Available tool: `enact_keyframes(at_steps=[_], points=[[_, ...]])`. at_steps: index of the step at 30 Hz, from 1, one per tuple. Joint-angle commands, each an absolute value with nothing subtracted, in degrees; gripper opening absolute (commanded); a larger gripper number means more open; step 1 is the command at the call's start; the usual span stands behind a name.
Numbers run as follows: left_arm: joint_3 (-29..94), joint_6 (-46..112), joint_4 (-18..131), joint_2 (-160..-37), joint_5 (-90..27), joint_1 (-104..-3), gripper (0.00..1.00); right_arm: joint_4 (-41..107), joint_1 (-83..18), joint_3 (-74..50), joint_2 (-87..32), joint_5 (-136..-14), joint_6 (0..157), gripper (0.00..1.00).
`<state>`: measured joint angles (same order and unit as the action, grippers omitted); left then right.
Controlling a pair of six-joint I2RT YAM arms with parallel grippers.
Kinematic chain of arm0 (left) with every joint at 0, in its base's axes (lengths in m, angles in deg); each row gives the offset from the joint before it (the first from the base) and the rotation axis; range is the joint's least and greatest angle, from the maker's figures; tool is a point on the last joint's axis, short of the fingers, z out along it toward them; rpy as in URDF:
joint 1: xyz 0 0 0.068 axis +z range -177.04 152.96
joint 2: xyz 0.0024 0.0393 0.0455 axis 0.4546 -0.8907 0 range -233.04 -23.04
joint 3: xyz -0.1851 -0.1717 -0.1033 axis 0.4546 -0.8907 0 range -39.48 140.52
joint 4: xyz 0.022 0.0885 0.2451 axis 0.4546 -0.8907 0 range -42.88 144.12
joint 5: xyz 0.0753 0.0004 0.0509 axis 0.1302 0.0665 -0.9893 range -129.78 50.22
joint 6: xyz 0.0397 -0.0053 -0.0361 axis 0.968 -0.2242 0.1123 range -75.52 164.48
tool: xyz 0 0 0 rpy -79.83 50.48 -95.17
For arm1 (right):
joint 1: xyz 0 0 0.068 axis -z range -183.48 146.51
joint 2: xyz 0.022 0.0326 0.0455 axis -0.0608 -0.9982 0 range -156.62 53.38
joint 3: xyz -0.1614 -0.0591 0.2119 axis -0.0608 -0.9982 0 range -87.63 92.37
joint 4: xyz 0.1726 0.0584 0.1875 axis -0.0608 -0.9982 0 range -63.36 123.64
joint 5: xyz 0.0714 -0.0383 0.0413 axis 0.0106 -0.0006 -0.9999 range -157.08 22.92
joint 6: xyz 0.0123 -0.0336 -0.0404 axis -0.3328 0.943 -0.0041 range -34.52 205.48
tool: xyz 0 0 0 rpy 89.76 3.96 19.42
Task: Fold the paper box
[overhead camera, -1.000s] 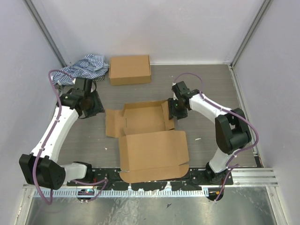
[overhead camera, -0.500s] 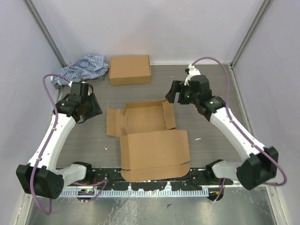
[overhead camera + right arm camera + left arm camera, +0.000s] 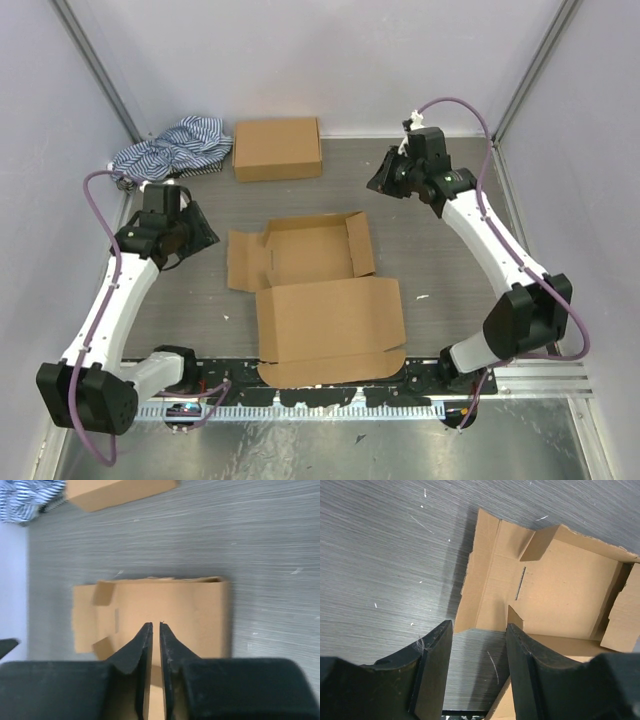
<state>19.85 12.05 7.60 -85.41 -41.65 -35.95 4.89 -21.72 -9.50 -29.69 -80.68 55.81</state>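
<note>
Table (image 3: 450, 260) first: grey wood-grain, walled on three sides, w/ bare surface right of centre.

The paper box (image 3: 315, 290) is spread out mid-frame in the top view, approx. half formed. The tray part is open upward, and the big lid panel (image 3: 330, 325) is laid flat toward the bottom edge. The right wall (image 3: 360, 243) is stood up, while the left flap (image 3: 243, 262) lies nearly flat on the table. Judged from that, the side walls are the step in hand, w/ the left one not yet raised.

The next move prob. calls for that flap to be caught at its outer edge and tipped up, tray pinned so it isn't shoved rightward.

A closed brown box (image 3: 277, 148) at top centre-left and a striped cloth (image 3: 175, 145) in the upper-left corner are both well apart from the work. The cloth is near the left arm's swing room, tho.

The left gripper (image 3: 479, 630) is hung at mid-left, left of the flap's outer edge. Its jaws are parted fairly wide and nothing is held. The right gripper (image 3: 155, 625) is up at upper right, away from the box, jaws closed on nothing.

The flap edge sits only a little off the table, so little purchase is offered. A low scrape-in from the left is likely needed, and room is there.
</note>
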Motion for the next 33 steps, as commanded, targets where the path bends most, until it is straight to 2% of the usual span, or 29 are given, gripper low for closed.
enact_keyframes(at_steps=[1,3,4,5,8,11,14,17,18,22,23,24,25,29,33], points=[[17.1,9.9,12.7,-86.5,-34.7,-33.0,0.54,-3.2,-21.5,-6.3,-34.9,-71.1,59.1,0.33],[16.1,9.4,13.9,-86.5,-33.1,-31.9,0.54,-2.4,-21.7,-8.6,-36.6,-73.2,59.7,0.52],[15.5,9.3,14.4,-86.3,-32.7,-31.5,0.54,-1.5,-21.9,-9.9,-36.8,-73.4,59.9,0.92],[14.9,9.3,14.9,-86.1,-32.6,-31.3,0.54,-0.4,-22.4,-10.8,-36.9,-73.2,60.2,1.00],[13.7,9.3,15.3,-85.6,-32.8,-31.1,0.54,0.7,-22.9,-12.6,-38.4,-72.1,60.4,1.00],[12.5,9.5,15.3,-85.6,-33.2,-30.9,0.54,0.5,-23.8,-13.7,-41.8,-68.9,60.7,0.94],[11.6,9.5,15.0,-85.6,-33.4,-30.8,0.54,1.0,-26.5,-14.5,-45.4,-66.2,61.0,0.84],[11.1,9.5,14.8,-85.4,-33.8,-30.7,0.54,1.1,-30.0,-14.4,-47.7,-62.1,60.4,0.79],[11.0,9.6,14.6,-85.2,-33.9,-30.7,0.54,1.1,-30.4,-14.3,-48.4,-61.4,59.8,0.73],[11.1,9.9,13.8,-84.9,-34.9,-30.6,0.54,-1.5,-31.1,-12.4,-52.8,-57.7,58.6,0.45],[11.0,10.0,13.6,-84.8,-35.2,-30.6,0.54,-2.7,-31.6,-11.7,-53.9,-55.6,58.3,0.29],[10.9,10.1,13.5,-84.7,-35.4,-30.5,0.54,-4.3,-31.8,-11.3,-55.1,-52.4,57.8,0.06],[10.9,10.1,13.4,-84.7,-35.6,-30.5,0.54,-6.0,-32.2,-10.4,-56.4,-50.1,57.1,0.02],[11.4,9.9,11.7,-85.8,-37.8,-30.5,0.54,-10.3,-33.9,-9.8,-60.1,-42.3,55.1,0.01],[12.5,10.3,9.8,-87.5,-39.8,-30.5,0.54,-10.6,-34.3,-11.9,-60.3,-40.9,53.7,0.01]])
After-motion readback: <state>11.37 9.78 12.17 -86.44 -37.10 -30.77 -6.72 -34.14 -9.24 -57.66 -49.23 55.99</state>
